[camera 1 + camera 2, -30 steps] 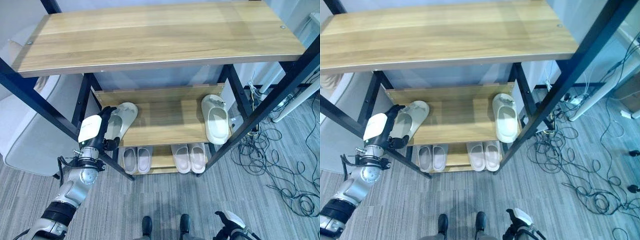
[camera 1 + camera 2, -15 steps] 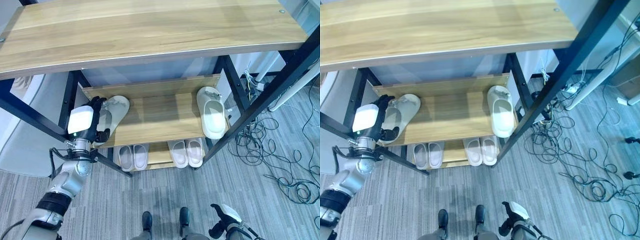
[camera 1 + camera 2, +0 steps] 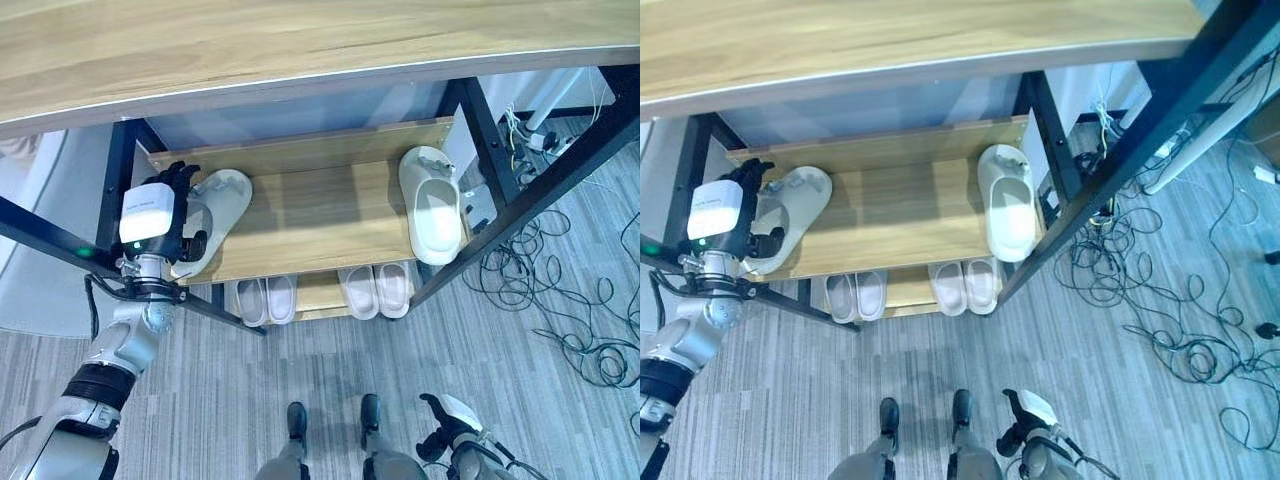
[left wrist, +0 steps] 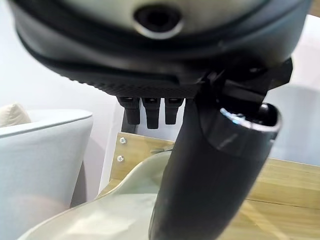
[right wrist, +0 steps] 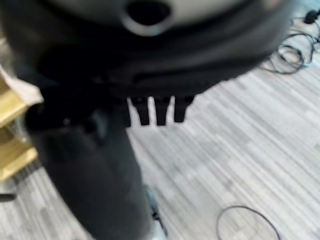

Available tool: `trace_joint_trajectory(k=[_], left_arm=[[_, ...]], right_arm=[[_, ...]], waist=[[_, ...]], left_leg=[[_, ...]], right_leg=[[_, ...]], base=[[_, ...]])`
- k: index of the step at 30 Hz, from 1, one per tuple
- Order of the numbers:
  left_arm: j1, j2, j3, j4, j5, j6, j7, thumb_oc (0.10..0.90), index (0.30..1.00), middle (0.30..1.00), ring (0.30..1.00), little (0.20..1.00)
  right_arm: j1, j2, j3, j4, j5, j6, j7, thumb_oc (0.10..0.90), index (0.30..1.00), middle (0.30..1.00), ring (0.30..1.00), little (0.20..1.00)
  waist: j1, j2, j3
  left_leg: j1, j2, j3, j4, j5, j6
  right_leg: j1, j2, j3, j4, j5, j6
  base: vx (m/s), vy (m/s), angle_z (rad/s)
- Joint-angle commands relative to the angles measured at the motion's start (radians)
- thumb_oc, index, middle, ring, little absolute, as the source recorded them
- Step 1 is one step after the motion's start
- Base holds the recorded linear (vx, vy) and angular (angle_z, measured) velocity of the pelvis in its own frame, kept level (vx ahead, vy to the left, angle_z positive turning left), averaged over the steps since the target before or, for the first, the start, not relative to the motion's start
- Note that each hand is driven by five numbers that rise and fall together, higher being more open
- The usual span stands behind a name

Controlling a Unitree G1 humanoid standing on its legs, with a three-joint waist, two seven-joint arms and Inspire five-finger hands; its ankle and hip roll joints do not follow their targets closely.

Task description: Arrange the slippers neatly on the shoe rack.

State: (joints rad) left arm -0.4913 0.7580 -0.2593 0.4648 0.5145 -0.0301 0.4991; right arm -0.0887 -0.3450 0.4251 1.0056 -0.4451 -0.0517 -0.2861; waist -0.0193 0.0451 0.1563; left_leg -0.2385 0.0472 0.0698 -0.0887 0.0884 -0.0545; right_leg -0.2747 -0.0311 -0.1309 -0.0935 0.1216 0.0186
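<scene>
My left robot hand (image 3: 175,225) is open just above a cream slipper (image 3: 213,210) lying diagonally at the middle shelf's (image 3: 310,215) left edge.

Both head cameras looked steeply down from above the shoe rack (image 3: 300,60), a little apart, and shared the middle shelf (image 3: 900,215), the bottom pairs and the grey floor (image 3: 300,370). The left wrist camera sat very close behind the left robot hand (image 4: 210,165), facing along it at a pale slipper (image 4: 125,210). The right wrist camera faced the floor past the right robot hand (image 5: 100,165).
</scene>
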Motion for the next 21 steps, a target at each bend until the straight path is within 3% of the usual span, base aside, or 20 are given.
trace_joint_trajectory(k=[1,12,13,14,15,21], left_arm=[[-0.130,0.092,0.035,0.066,0.024,0.043,0.090,0.800,0.900,0.900,0.900,0.900],[-0.218,0.099,-0.025,0.118,0.014,0.048,0.092,0.800,0.900,0.900,0.900,0.900],[-0.234,0.097,-0.033,0.123,0.005,0.046,0.088,0.670,0.705,0.705,0.705,0.705],[-0.238,0.097,-0.035,0.121,0.000,0.045,0.086,0.638,0.658,0.658,0.658,0.658],[-0.256,0.098,-0.043,0.123,-0.017,0.039,0.081,0.400,0.300,0.300,0.300,0.300],[-0.269,0.096,-0.045,0.111,-0.043,0.026,0.083,0.400,0.300,0.300,0.300,0.300]], right_arm=[[0.014,-0.034,0.019,-0.050,0.028,-0.019,-0.030,0.800,0.900,0.900,0.900,0.900],[0.003,-0.038,0.026,-0.071,0.033,-0.022,-0.036,0.800,0.900,0.900,0.900,0.900],[0.003,-0.042,0.024,-0.080,0.036,-0.022,-0.037,0.800,0.900,0.900,0.900,0.900],[0.001,-0.044,0.023,-0.083,0.037,-0.022,-0.038,0.800,0.900,0.900,0.900,0.900],[-0.003,-0.051,0.020,-0.094,0.041,-0.019,-0.038,0.800,0.900,0.900,0.900,0.900],[-0.004,-0.058,0.012,-0.121,0.045,-0.014,-0.040,0.800,0.900,0.900,0.900,0.900]], waist=[[-0.017,-0.019,-0.036],[-0.026,-0.020,-0.028],[-0.027,-0.021,-0.025],[-0.028,-0.020,-0.023],[-0.032,-0.017,-0.019],[-0.033,-0.001,-0.002]], left_leg=[[-0.031,-0.013,-0.045,0.001,-0.029,-0.031],[-0.049,-0.010,-0.041,0.001,-0.026,-0.031],[-0.051,-0.011,-0.041,0.001,-0.025,-0.031],[-0.052,-0.011,-0.040,0.001,-0.025,-0.031],[-0.057,-0.014,-0.039,0.001,-0.024,-0.031],[-0.068,-0.016,-0.032,0.001,-0.019,-0.032]], right_leg=[[0.006,-0.076,-0.014,0.006,-0.079,0.106],[-0.015,-0.074,-0.008,0.006,-0.072,0.109],[-0.019,-0.074,-0.005,0.006,-0.071,0.109],[-0.021,-0.073,-0.004,0.006,-0.070,0.109],[-0.026,-0.074,-0.002,0.006,-0.066,0.109],[-0.043,-0.079,0.005,0.006,-0.061,0.110]], base=[[0.00,0.000,0.00],[0.00,0.000,0.00],[0.00,0.000,0.00],[-0.01,-0.017,-0.04],[0.00,0.000,0.00],[-0.02,0.004,-0.05]])
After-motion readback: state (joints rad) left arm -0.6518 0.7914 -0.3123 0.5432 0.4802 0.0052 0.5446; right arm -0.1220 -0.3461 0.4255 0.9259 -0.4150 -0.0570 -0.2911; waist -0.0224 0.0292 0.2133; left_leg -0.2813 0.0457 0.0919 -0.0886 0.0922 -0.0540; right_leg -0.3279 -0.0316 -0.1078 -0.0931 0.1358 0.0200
